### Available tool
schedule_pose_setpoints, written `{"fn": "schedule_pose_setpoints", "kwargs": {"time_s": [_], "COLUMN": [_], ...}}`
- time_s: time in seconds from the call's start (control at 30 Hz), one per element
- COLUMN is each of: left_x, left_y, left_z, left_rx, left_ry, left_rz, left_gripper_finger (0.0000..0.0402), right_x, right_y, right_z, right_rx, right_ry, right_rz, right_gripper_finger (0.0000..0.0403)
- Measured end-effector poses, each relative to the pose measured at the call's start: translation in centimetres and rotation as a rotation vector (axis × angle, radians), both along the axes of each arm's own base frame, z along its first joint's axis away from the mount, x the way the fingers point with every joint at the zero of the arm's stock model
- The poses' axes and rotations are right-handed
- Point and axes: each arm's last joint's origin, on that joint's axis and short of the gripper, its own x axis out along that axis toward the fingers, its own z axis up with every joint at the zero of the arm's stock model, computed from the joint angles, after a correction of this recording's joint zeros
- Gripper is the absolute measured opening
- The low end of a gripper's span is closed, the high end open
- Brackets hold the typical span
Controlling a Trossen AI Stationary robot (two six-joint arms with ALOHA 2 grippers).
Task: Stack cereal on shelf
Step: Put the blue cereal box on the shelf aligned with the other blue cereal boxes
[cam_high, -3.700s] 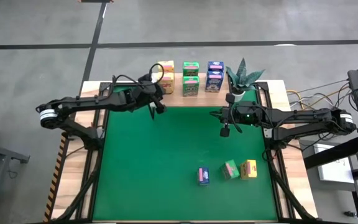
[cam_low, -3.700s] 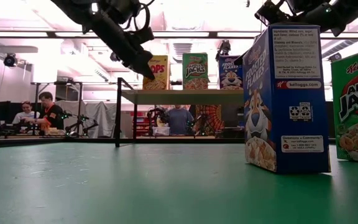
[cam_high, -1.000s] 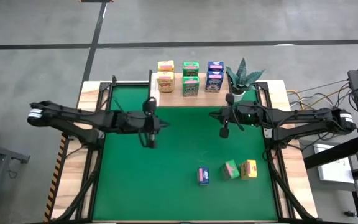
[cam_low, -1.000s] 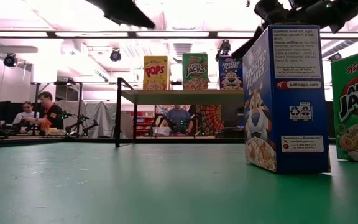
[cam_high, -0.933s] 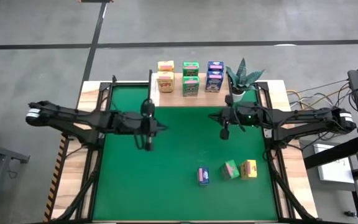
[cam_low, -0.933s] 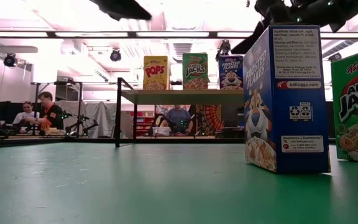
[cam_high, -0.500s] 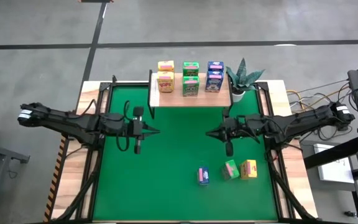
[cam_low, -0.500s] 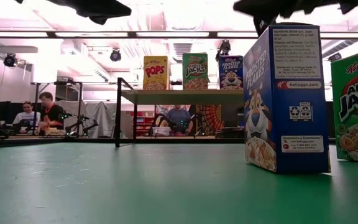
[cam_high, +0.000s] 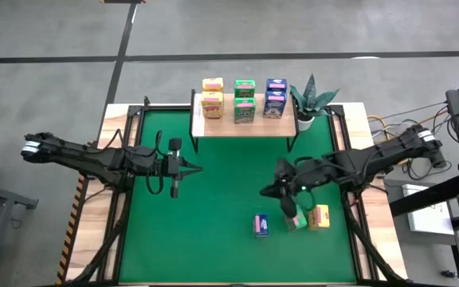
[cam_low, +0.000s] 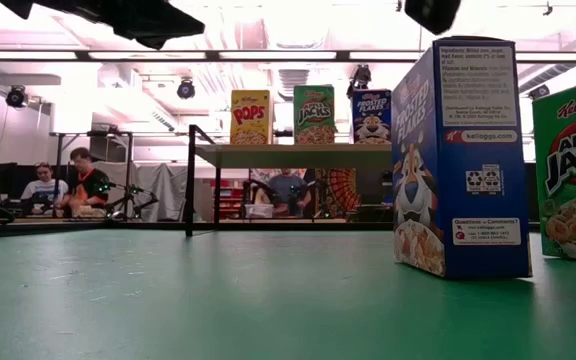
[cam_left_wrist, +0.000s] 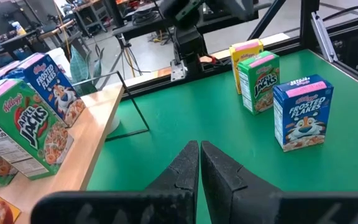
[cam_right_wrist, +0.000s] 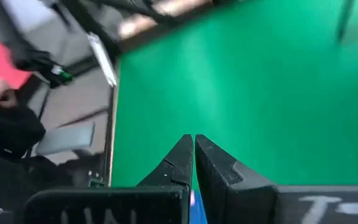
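**Both jaws closed and empty; right arm nearest the loose boxes**

Closed jaws show in each wrist view: the left gripper [cam_left_wrist: 199, 163] and the right gripper [cam_right_wrist: 193, 158] both have their fingers pressed together with nothing between them.

Three boxes of cereal wait on the green mat: a blue box [cam_high: 260, 225], a green box [cam_high: 296, 217] and a yellow box [cam_high: 319, 216], standing in a short row near the table's front edge on the right arm's side. Six more already sit on the shelf [cam_high: 244, 127] at the far edge, two deep in yellow, green and blue columns. A potted plant [cam_high: 312, 98] stands just beside the shelf's right end.

Seen from above, the right gripper [cam_high: 287, 206] hangs over the mat just beside the green box, between it and the blue one, and slightly toward the shelf from the row. The row runs across the table, left to right. The left gripper [cam_high: 174, 186] waits well apart, over the mat's left half. So the right arm is the natural one for the next pick, probably the green or blue box, and it would have to open its fingers first.
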Motion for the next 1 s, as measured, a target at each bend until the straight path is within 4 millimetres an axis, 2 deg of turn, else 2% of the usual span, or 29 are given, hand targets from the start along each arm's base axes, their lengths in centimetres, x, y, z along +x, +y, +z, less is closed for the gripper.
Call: {"fn": "schedule_pose_setpoints", "kwargs": {"time_s": [0.23, 0.43, 0.73, 0.87, 1.0], "left_x": [0.0, 0.0, 0.0, 0.0, 0.0], "left_y": [0.0, 0.0, 0.0, 0.0, 0.0], "left_z": [0.2, 0.2, 0.2, 0.2, 0.0], "left_rx": [0.001, 0.002, 0.028, 0.028, 0.027], "left_ry": [-0.006, -0.007, -0.005, -0.004, 0.001], "left_rz": [-0.001, -0.001, -0.007, -0.007, -0.006], "left_gripper_finger": [0.0, 0.0, 0.0, 0.0, 0.0], "right_x": [1.6, 2.8, 5.7, 6.7, 7.8], "right_y": [1.2, 3.9, 8.4, 9.2, 9.7], "right_z": [-0.6, -1.4, -2.9, -4.3, -4.7], "right_rx": [0.145, 0.222, 0.188, 0.136, 0.112], "right_ry": [0.417, 0.654, 0.774, 0.837, 0.859], "right_rz": [-0.202, -0.311, -0.362, -0.487, -0.5], "right_gripper_finger": [0.0009, 0.0009, 0.0009, 0.0009, 0.0011]}}
